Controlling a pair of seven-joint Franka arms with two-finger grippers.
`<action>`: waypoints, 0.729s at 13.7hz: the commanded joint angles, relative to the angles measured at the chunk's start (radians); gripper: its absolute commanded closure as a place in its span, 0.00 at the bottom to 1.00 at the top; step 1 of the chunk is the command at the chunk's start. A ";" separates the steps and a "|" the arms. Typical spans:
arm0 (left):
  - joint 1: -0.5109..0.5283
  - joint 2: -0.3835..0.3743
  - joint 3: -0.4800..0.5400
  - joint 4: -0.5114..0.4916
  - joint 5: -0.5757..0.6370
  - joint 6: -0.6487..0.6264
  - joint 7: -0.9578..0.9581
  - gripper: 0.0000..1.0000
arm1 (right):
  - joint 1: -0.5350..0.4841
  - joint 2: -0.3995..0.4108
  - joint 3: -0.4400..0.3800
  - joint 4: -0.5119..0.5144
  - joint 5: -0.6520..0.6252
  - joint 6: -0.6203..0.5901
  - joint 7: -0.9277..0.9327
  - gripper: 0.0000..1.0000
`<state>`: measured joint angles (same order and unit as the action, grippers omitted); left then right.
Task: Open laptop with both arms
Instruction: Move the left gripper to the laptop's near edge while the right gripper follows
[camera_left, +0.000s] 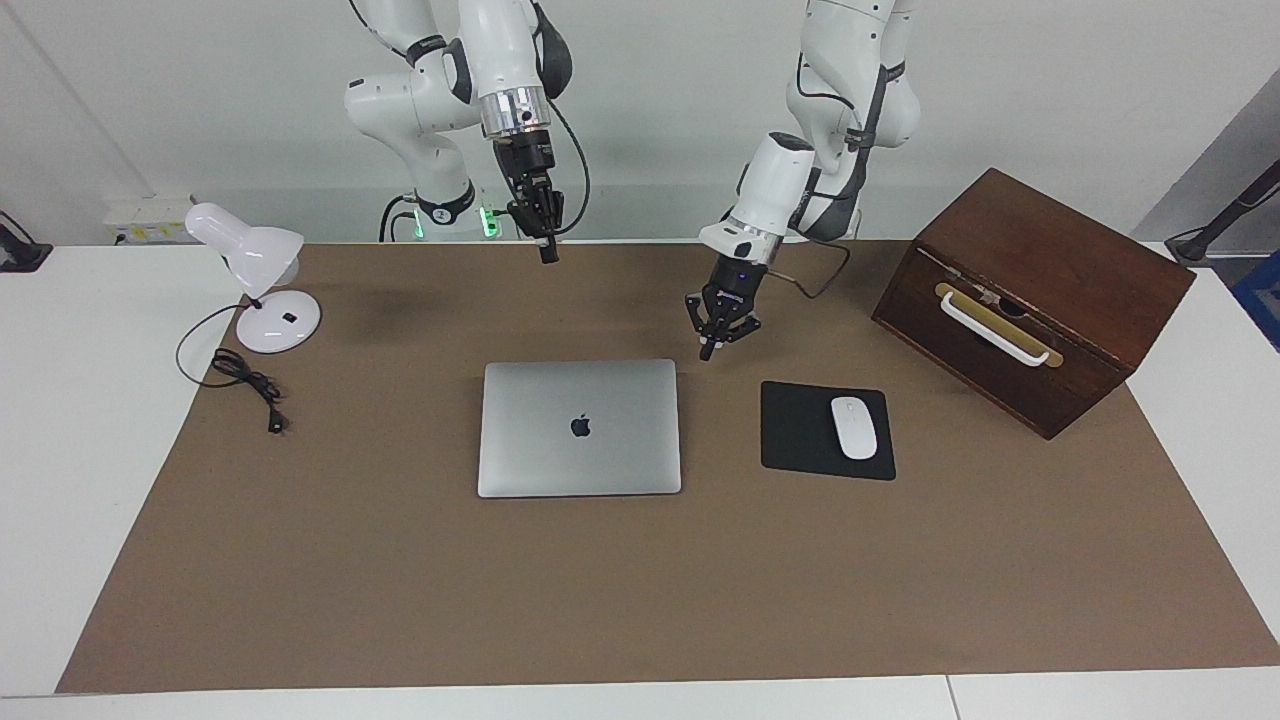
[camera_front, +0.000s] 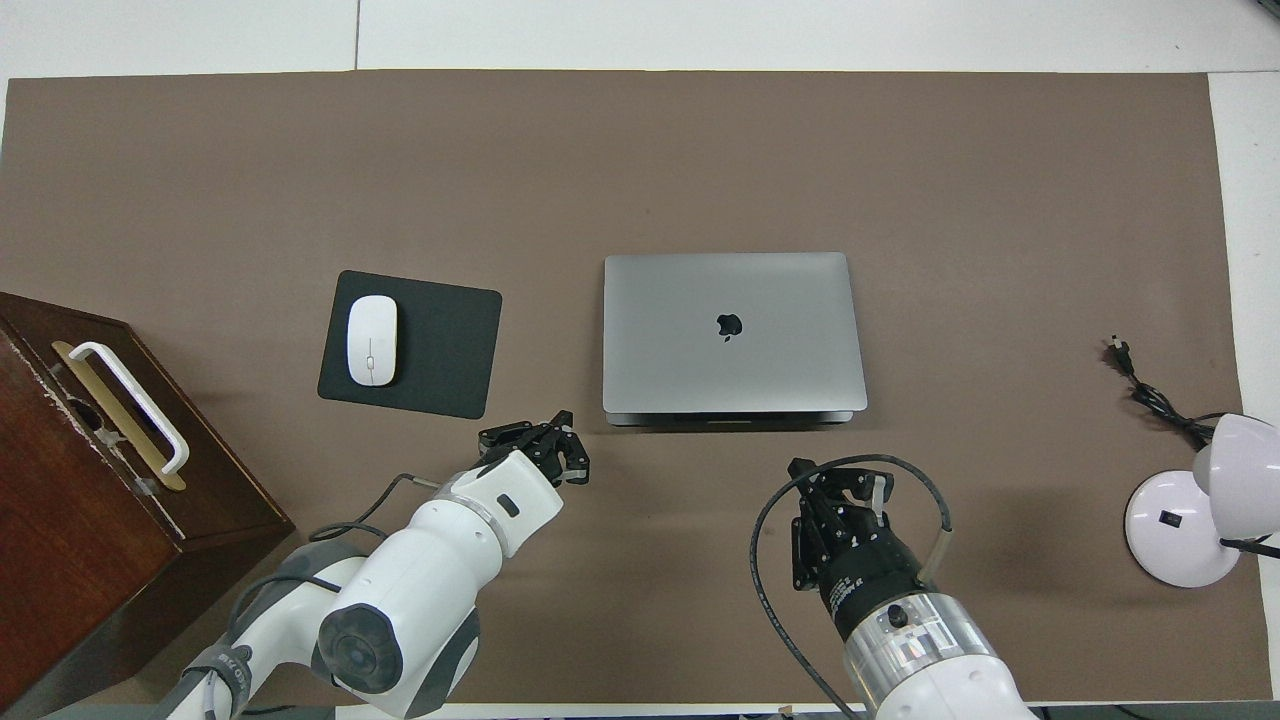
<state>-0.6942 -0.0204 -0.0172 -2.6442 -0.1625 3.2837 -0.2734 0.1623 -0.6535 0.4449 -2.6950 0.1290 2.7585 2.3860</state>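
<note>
Brown mat (camera_left: 400, 600) — closed laptop (camera_left: 579, 428), left gripper (camera_left: 707, 352) and right gripper (camera_left: 548, 254) both pinched, empty.

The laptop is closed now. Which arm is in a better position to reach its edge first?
Left, probably. The left gripper hangs low, just off the corner of the closed laptop nearest the robots, toward the mouse pad. The right gripper is much higher. Both jaws are shut.

You're looking at a robotics lab staged as an office desk: two white arms (camera_left: 770, 190) mounted at a brown-matted table (camera_left: 640, 600) (plain grey wall), with desk lamp (camera_left: 255, 280) and mouse pad (camera_left: 800, 430)
</note>
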 joint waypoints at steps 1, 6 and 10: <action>-0.056 0.080 0.014 -0.022 -0.023 0.147 0.013 1.00 | -0.020 -0.029 0.021 -0.012 -0.025 -0.017 0.036 0.86; -0.079 0.151 0.016 -0.008 -0.025 0.220 0.011 1.00 | -0.023 -0.029 0.095 -0.017 -0.025 -0.017 0.131 0.60; -0.079 0.194 0.016 0.052 -0.025 0.221 0.008 1.00 | -0.024 -0.028 0.129 -0.026 -0.025 -0.016 0.180 0.00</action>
<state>-0.7521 0.1336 -0.0148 -2.6310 -0.1625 3.4871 -0.2734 0.1614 -0.6539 0.5465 -2.7042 0.1289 2.7521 2.5120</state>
